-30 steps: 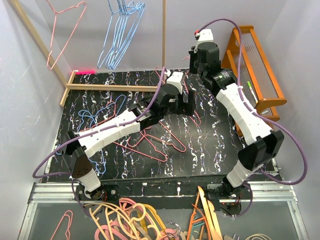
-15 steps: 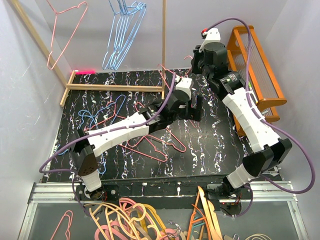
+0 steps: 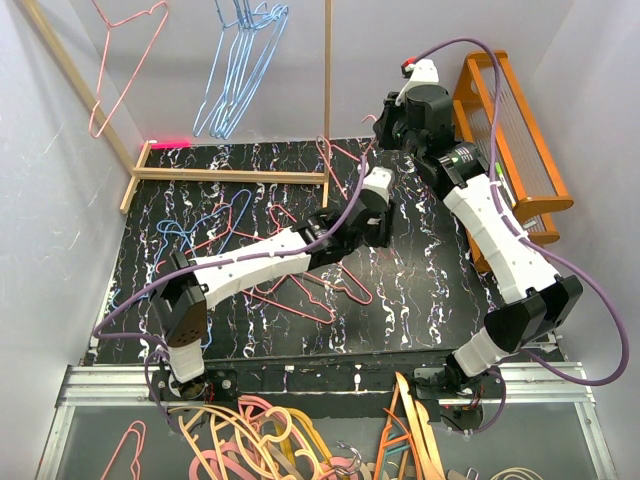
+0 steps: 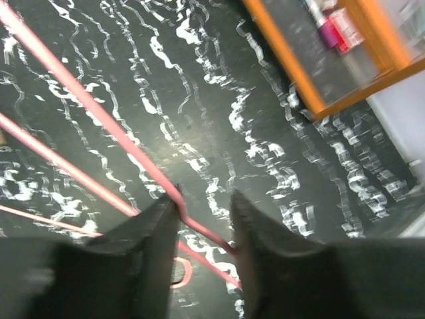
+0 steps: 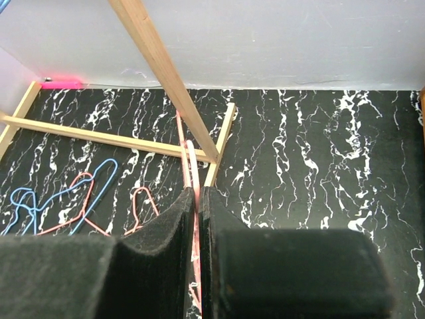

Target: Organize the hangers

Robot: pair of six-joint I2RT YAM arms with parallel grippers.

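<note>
Right end effector [image 5: 197, 193] pinches hanger [image 5: 182, 146]; rack [image 4: 285, 58] holds marker [image 4: 329, 20].

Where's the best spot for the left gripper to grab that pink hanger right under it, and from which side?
On the pink hanger, grip the long straight wire just before its bend, coming in at a low slant with the left gripper astride it. The wire is thin and runs between the open fingers, so they should close across it, not along it.
</note>
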